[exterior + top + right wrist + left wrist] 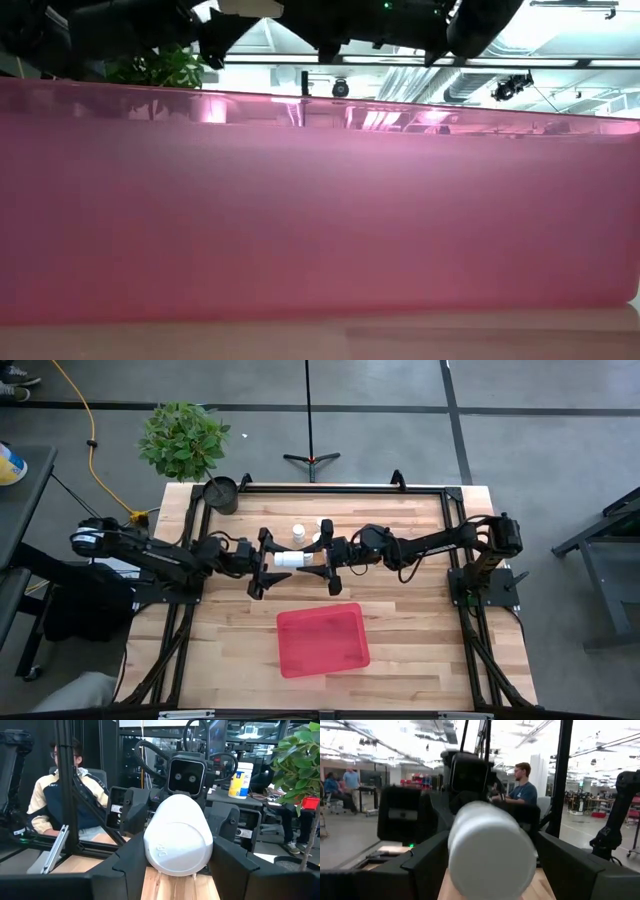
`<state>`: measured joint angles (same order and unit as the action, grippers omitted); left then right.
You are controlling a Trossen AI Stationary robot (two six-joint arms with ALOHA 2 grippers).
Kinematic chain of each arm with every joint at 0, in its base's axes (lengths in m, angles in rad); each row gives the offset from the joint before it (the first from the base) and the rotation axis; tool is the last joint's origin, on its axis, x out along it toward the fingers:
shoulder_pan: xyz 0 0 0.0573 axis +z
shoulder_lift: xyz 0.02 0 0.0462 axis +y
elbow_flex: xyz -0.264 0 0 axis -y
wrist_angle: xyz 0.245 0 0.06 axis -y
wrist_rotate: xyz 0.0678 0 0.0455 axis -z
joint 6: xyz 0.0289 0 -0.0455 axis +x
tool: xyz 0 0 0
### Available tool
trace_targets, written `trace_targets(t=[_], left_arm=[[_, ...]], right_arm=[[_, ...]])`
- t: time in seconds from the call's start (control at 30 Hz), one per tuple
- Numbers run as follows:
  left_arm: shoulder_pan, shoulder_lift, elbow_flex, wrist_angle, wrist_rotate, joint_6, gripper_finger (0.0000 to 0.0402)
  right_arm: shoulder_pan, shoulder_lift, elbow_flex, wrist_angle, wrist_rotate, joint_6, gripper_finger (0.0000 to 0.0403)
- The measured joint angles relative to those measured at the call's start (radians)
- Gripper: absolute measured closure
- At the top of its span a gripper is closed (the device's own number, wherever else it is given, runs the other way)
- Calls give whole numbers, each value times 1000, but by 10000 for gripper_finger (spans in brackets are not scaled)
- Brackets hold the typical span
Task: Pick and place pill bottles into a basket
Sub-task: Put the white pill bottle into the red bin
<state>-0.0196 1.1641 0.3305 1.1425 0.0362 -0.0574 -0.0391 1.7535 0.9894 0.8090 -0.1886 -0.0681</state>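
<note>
Frame ctr, high view: L gripper [262, 563] & R gripper [327, 563] both pinch one lying white cylindrical pill bottle [291, 559] between fingers, above wooden surface [400, 620]. Red rectangular plastic basket [322, 639] below it, lower ctr.

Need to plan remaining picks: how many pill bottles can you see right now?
3. One white-capped pill bottle lies between the left hand and right hand; two small white-capped bottles stand behind. Others may be hidden.
</note>
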Motion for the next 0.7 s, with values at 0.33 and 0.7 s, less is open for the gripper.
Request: trace_targets(t=[0.33, 0.7], left_arm=[[1, -6, 6, -16, 34, 4, 189], [1, -6, 6, -73, 20, 1, 277]], right_arm=[[1, 3, -1, -47, 15, 2, 229], [-5, 5, -5, -47, 8, 1, 229]])
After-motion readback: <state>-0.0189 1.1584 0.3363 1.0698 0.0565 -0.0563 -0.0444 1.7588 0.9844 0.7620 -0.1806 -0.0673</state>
